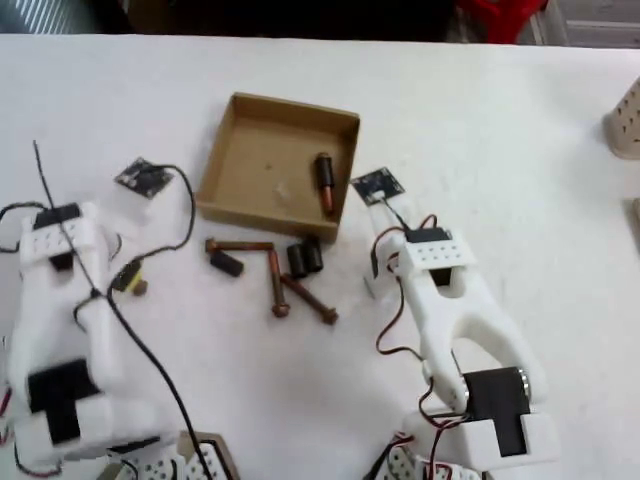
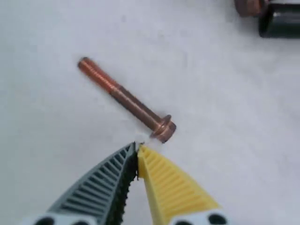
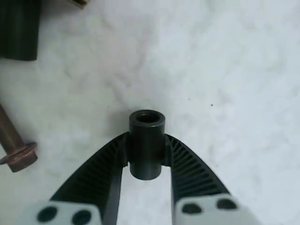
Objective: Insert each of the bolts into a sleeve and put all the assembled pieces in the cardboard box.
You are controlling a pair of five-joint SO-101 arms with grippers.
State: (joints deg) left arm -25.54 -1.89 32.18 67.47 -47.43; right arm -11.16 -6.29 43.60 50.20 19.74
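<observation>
We find our left arm (image 1: 62, 330), a white printed body with black servo blocks and loose black cables, lying up the lower left of the high frame with its wrist tipped toward the table. Its left gripper (image 2: 137, 149), one grey ribbed finger and one yellow, has its tips pressed together. Our right arm (image 1: 455, 310), white with red and black wires, leans in from the lower right. The right gripper (image 3: 146, 140) has both black ribbed fingers (image 3: 105, 164) clamped on a short black cylindrical sleeve (image 3: 146, 123).
</observation>
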